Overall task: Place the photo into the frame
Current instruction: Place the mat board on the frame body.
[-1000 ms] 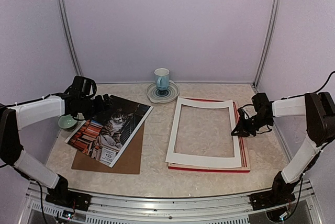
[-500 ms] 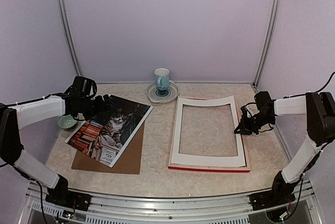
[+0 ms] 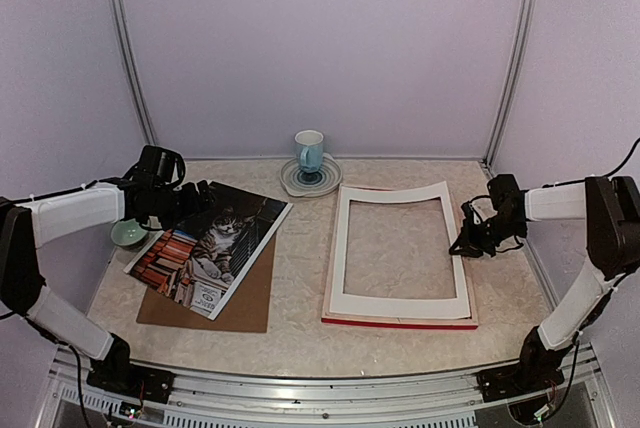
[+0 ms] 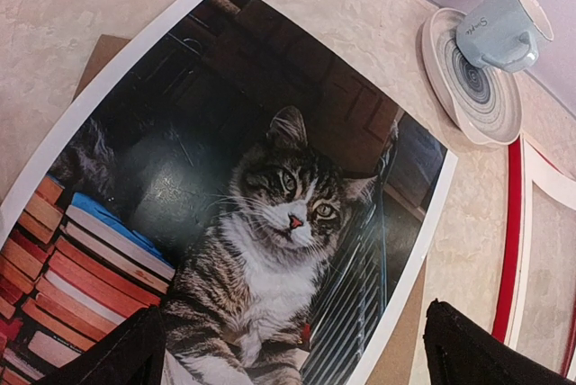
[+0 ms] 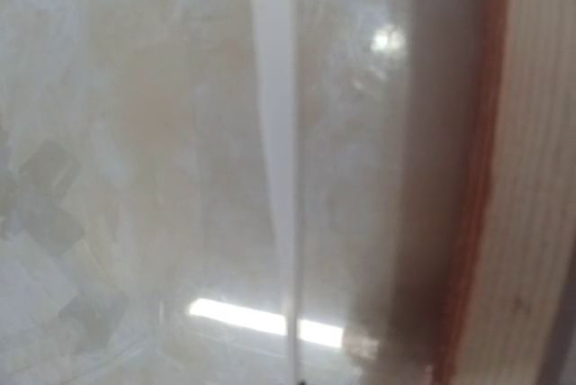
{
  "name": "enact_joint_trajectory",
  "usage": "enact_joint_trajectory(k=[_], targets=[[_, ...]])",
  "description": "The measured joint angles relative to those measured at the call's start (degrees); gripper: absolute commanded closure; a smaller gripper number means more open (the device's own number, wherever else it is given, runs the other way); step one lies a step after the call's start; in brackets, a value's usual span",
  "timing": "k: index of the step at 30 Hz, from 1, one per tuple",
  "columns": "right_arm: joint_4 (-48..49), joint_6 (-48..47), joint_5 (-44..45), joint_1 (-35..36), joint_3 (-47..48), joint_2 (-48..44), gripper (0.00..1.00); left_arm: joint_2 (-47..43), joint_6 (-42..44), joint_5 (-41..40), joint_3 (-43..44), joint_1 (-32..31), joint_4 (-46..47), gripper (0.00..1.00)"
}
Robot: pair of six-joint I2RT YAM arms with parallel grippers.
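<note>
Tightly closed, the right gripper (image 3: 466, 245) pinches the right edge of the white windowed mat board (image 3: 396, 305), which covers the red rectangular frame (image 3: 400, 322). Spread wide, the left gripper (image 3: 197, 198) hovers empty over the glossy cat-and-books photo (image 3: 205, 253). The photo lies on a brown backing board (image 3: 245, 303), between a green bowl (image 3: 128, 235) and a blue cup (image 3: 309, 151).

The photo (image 3: 210, 248) lies left, on the backing board (image 3: 245, 303); the frame (image 3: 400, 322) lies right, under the mat board (image 3: 395, 304). Behind, between them, a cup (image 3: 309, 151) stands on a saucer (image 3: 290, 180).
</note>
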Motion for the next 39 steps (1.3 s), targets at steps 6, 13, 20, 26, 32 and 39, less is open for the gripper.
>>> enact_joint_trajectory(k=[6, 13, 20, 26, 32, 39], targets=[[-0.09, -0.11, 0.44, -0.13, 0.00, -0.85, 0.98, 0.00, 0.00, 0.00, 0.00, 0.00, 0.00, 0.01], [-0.50, -0.13, 1.14, -0.17, -0.02, -1.22, 0.98, 0.00, 0.00, 0.00, 0.00, 0.00, 0.00, 0.01], [-0.72, -0.13, 1.64, -0.63, -0.13, -2.27, 0.98, 0.00, 0.00, 0.00, 0.00, 0.00, 0.00, 0.01], [-0.85, -0.15, 1.90, -0.76, -0.15, -2.56, 0.98, 0.00, 0.00, 0.00, 0.00, 0.00, 0.00, 0.01], [-0.94, -0.15, 2.36, -0.87, -0.52, -2.99, 0.98, 0.00, 0.00, 0.00, 0.00, 0.00, 0.00, 0.01], [-0.94, -0.15, 2.47, -0.87, -0.90, -3.39, 0.98, 0.00, 0.00, 0.00, 0.00, 0.00, 0.00, 0.01]])
